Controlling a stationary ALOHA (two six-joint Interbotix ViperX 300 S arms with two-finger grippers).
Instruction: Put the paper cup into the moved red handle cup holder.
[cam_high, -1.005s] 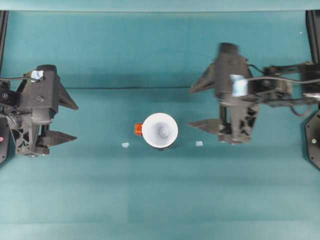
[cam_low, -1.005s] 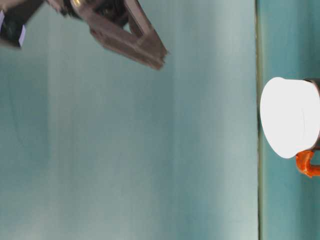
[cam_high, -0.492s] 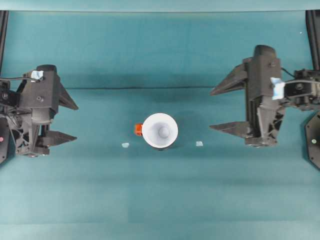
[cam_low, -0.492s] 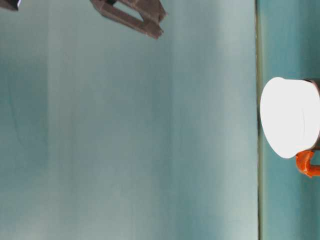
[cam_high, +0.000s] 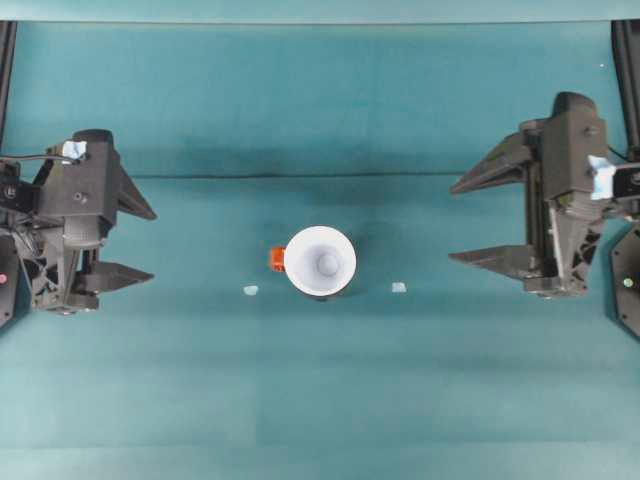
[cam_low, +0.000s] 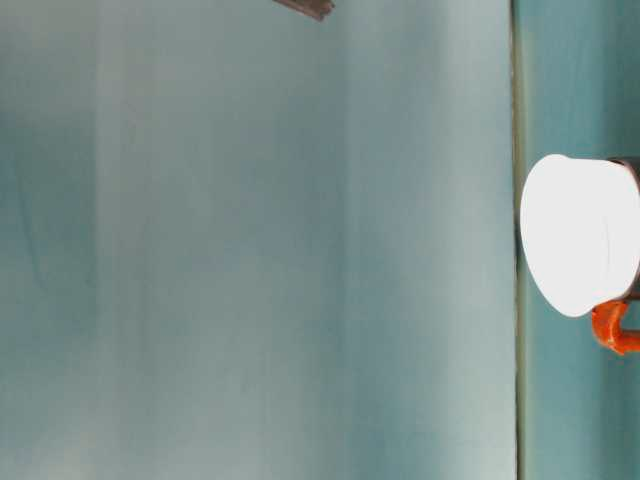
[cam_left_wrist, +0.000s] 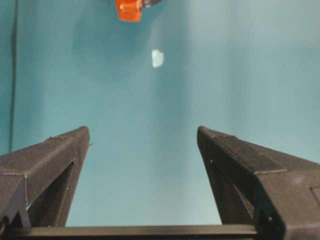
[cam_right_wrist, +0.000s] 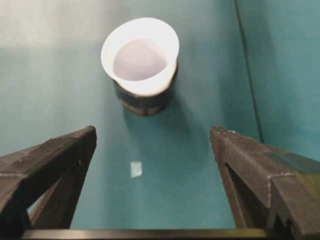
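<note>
Both the left gripper (cam_high: 145, 243) and right gripper (cam_high: 460, 222) are hanging wide apart, gripping nothing. Between them the paper cup (cam_high: 320, 261) is sitting inside the red handle cup holder (cam_right_wrist: 145, 103) on the teal cloth (cam_high: 320, 400), flanked by two pale scraps (cam_high: 250, 290).

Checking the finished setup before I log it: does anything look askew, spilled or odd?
Nothing stands out. The paper cup sits upright in the red handle cup holder; both grippers are open and apart from it.
</note>
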